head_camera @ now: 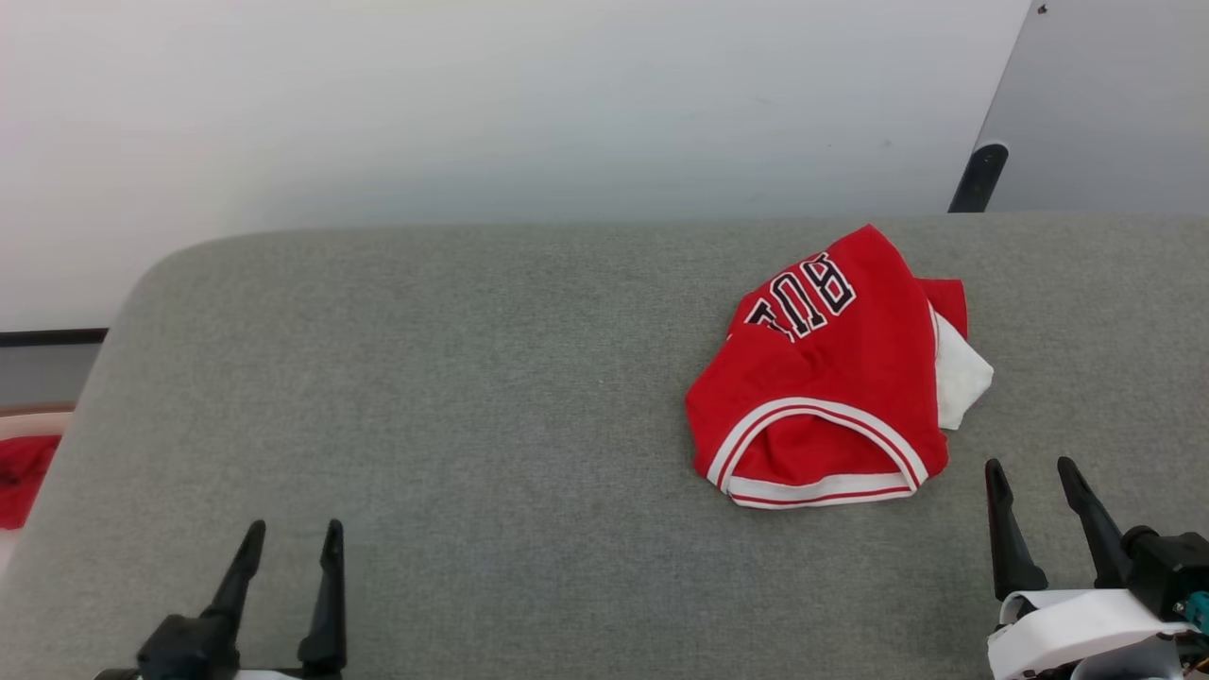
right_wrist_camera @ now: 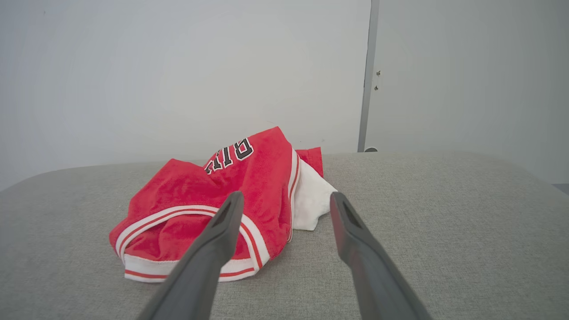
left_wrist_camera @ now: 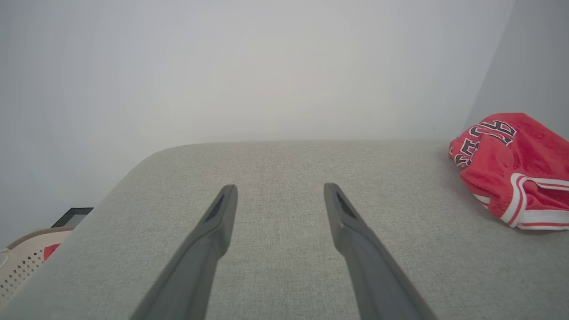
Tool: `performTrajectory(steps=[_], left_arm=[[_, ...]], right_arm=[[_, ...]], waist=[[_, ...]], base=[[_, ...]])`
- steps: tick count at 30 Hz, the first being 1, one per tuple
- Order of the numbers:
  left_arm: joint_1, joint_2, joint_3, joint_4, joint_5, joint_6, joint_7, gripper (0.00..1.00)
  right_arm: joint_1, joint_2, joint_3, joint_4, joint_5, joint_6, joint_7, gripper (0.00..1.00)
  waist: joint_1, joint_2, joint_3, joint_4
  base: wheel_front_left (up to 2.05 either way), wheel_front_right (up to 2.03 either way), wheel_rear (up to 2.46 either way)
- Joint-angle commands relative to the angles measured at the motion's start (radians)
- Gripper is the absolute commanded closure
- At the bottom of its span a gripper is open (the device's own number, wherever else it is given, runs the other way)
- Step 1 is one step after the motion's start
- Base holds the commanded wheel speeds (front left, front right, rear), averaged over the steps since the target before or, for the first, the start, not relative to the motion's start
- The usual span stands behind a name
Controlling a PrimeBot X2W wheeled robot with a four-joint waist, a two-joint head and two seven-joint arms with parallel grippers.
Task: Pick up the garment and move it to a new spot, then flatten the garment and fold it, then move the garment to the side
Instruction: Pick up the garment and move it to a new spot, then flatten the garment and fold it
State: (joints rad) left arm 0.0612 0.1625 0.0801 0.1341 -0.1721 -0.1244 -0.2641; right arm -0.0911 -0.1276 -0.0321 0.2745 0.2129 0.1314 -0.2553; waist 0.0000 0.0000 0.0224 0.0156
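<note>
The garment (head_camera: 831, 378), a small red jersey with white-and-red striped trim and black lettering, lies crumpled on the right half of the grey surface (head_camera: 472, 406); a white sleeve pokes out on its right side. It also shows in the left wrist view as the garment (left_wrist_camera: 515, 169) at the far right, and in the right wrist view as the garment (right_wrist_camera: 213, 209) just ahead. My right gripper (head_camera: 1031, 472) stands open just right of and nearer than the jersey, apart from it. At the lower left my left gripper (head_camera: 293, 531) is open, with nothing between its fingers.
A pale wall runs behind the grey surface, with a dark post (head_camera: 978, 178) at the back right. Past the surface's left edge sits a pale perforated basket (left_wrist_camera: 26, 258) holding a plain red cloth (head_camera: 21, 477). The surface's left corner is rounded.
</note>
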Motion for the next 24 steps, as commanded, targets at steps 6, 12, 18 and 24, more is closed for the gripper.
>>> performTrajectory(steps=[6, 12, 18, 24], left_arm=[[-0.089, 0.036, -0.069, 0.027, -0.010, -0.006, 0.000, 0.00], [-0.334, 0.150, -0.268, 0.063, -0.081, -0.007, 0.061, 0.00], [-0.588, 0.217, -0.490, 0.141, -0.216, -0.007, 0.149, 0.00], [-0.726, 0.246, -0.633, 0.248, -0.304, -0.005, 0.183, 0.00]], right_arm=[[-0.012, 0.015, 0.000, -0.006, 0.006, -0.001, -0.007, 0.00], [-0.030, 0.038, 0.008, -0.013, 0.007, -0.001, -0.009, 0.00], [-0.058, 0.059, 0.024, 0.002, 0.015, -0.001, -0.011, 0.00], [-0.164, 0.010, 0.070, 0.051, -0.006, -0.001, -0.011, 0.00]], waist=[[0.0000, 0.0000, 0.024, -0.026], [0.0000, 0.0000, 0.067, -0.073], [0.0000, 0.0000, 0.103, -0.137], [0.0000, 0.0000, 0.157, -0.191]], base=[[0.00, 0.00, 0.00], [0.00, 0.00, 0.00], [0.00, 0.00, 0.00], [0.00, 0.00, 0.00]])
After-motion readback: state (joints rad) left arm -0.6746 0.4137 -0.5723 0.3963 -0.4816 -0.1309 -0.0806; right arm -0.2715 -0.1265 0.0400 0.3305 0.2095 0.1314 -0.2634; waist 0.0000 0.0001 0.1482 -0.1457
